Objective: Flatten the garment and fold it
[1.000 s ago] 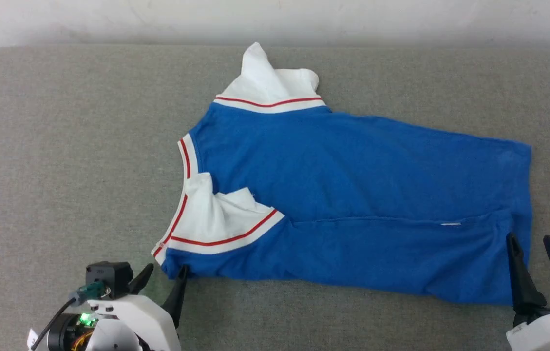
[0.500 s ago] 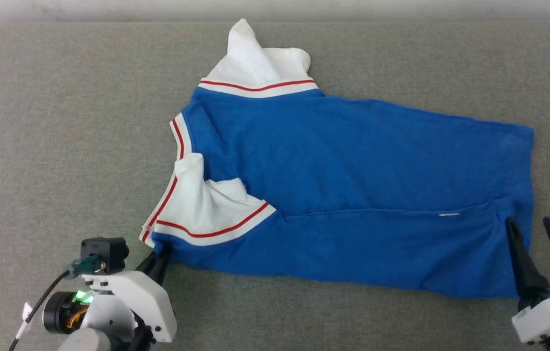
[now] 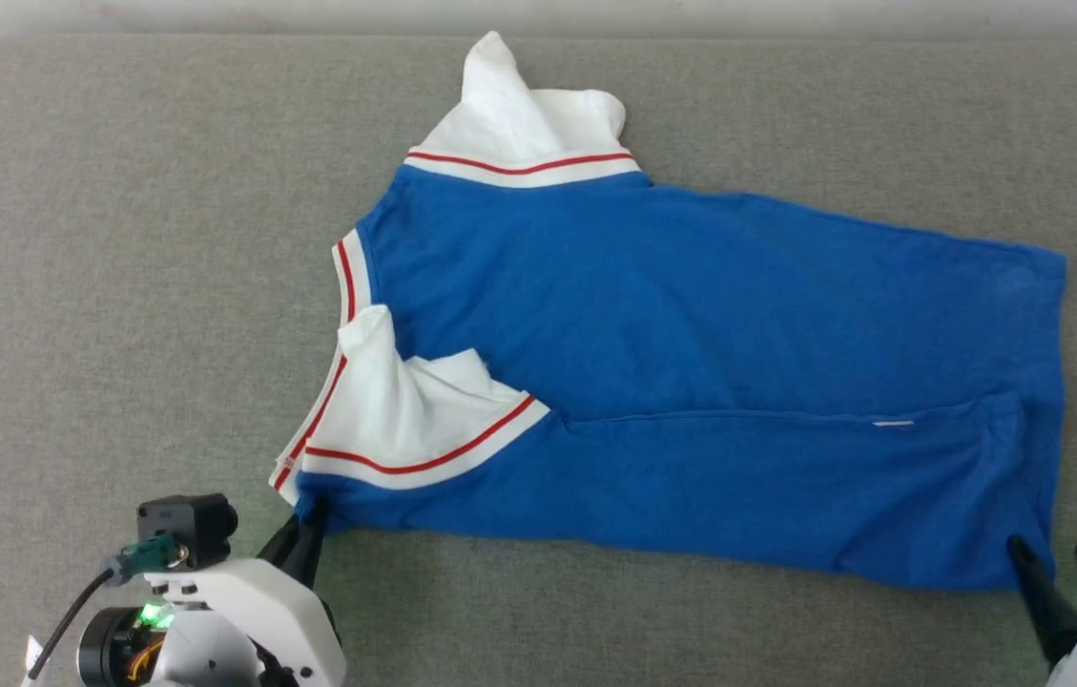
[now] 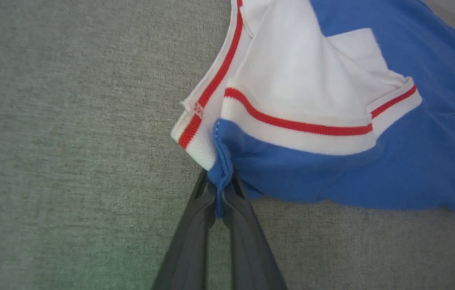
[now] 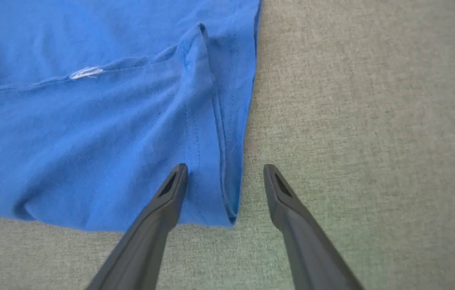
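Left wrist view: the left pincer (image 4: 221, 193) clamps a blue corner of the garment (image 4: 324, 177) beside its sleeve (image 4: 291, 76); right wrist view: the right pincer (image 5: 225, 168) stands wide open astride the hem (image 5: 241, 88)

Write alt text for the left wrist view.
The left gripper, jaws shut, pinches a blue corner of a royal-blue jersey T-shirt with a white, red-striped sleeve, lying on a grey woven fabric surface.
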Controlling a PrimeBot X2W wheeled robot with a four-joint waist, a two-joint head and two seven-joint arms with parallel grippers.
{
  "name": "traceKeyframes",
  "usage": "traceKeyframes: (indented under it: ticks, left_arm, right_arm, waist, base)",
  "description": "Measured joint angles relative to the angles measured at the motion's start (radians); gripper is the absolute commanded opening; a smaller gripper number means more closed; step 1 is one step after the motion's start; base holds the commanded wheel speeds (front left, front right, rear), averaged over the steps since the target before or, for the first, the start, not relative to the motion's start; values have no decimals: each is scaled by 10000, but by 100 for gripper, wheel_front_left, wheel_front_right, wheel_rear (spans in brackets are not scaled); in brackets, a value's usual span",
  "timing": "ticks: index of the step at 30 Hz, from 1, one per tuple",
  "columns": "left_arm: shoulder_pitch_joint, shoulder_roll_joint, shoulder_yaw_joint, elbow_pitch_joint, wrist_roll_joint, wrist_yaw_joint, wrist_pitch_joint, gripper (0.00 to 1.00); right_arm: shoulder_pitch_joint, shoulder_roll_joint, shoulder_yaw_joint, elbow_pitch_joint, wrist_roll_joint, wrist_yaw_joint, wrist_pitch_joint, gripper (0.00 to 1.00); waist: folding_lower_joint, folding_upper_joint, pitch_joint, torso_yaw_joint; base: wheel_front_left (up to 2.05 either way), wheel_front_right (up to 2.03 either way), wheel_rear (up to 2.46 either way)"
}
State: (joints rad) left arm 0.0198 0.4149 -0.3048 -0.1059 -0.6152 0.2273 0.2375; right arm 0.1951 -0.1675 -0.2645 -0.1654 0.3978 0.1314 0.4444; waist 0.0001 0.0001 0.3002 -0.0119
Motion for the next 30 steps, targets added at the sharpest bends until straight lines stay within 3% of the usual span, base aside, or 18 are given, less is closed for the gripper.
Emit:
traceKeyframes:
  ticks: [8,9,10,11,20,25,30]
  left_arm:
    - [-17,-23,-42,-46,-10,35,0,0]
    - [-18,-23,-42,-40,-10,35,0,0]
    - [-19,-23,-42,-36,-10,36,0,0]
    - [-21,-23,-40,-27,-12,36,-2,0]
    - [-12,-176,226,-146,-564,23,-173,0]
    - [402,-96,775,-1143,-1162,21,-173,0]
    - [1712,240,1243,-2159,-1486,458,249,0]
  right_arm:
    - [27,433,81,449,10,0,573,100]
    - [-7,435,90,502,8,0,583,79]
    - [-40,435,94,541,8,0,581,20]
    - [-64,431,102,577,0,0,581,0]
    - [-360,96,19,370,198,2,671,0]
    - [-515,-426,-309,-251,428,4,943,0]
    - [-360,-527,-625,-911,794,17,1469,0]
  waist:
    - [-1,-1,114,64]
    - [-1,-1,105,59]
    - [-2,0,100,53]
    - [-3,0,99,55]
    - [0,0,33,109]
    - [-1,-1,-173,129]
    - [-2,-1,-430,177]
  base:
    - [0,0,0]
    - [0,0,0]
    - [0,0,0]
    - [0,0,0]
    - [0,0,0]
    - [0,0,0]
    - [0,0,0]
